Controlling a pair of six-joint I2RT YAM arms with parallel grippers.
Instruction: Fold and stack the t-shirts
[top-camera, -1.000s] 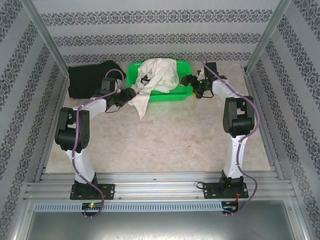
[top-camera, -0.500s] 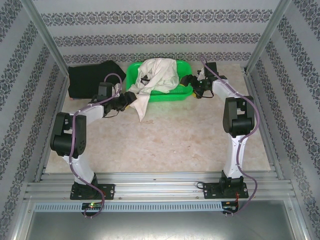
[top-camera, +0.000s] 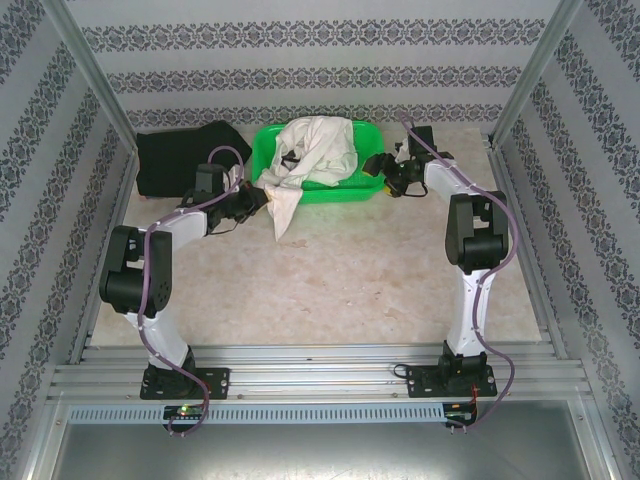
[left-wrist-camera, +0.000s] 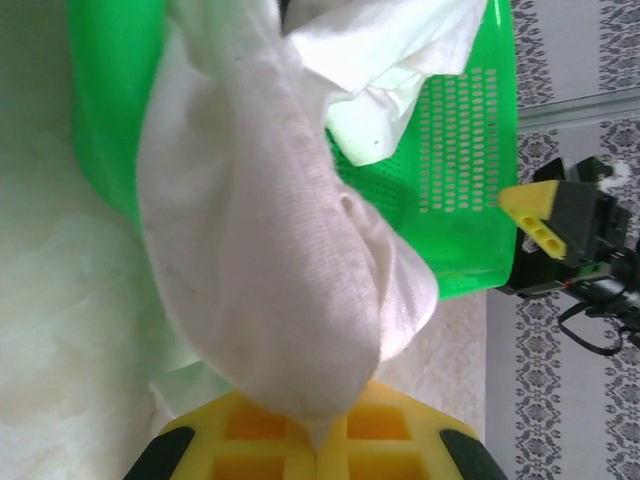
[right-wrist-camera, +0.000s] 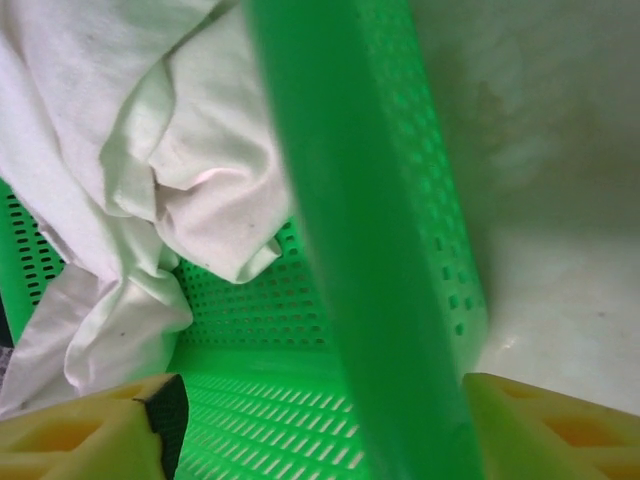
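The cream t-shirt (top-camera: 315, 150) lies heaped in the green basket (top-camera: 365, 185), with one end hanging over the front left rim down to the table. My left gripper (top-camera: 258, 198) is shut on that hanging end; in the left wrist view the cloth (left-wrist-camera: 260, 230) is pinched where the yellow fingertips meet, at the left gripper (left-wrist-camera: 320, 440). The black t-shirt (top-camera: 180, 155) lies folded flat at the back left. My right gripper (top-camera: 378, 166) is open astride the basket's right wall (right-wrist-camera: 350, 250), one finger (right-wrist-camera: 70, 435) inside and the other outside.
The patterned walls and metal posts close in the table (top-camera: 330, 280) on three sides. The basket stands at the back centre, between both grippers. The right gripper (left-wrist-camera: 560, 225) is seen beyond the basket's far side in the left wrist view.
My left arm's elbow has swung left and the gripper has shifted slightly left and nearer with the cloth end. The right arm has stayed still.
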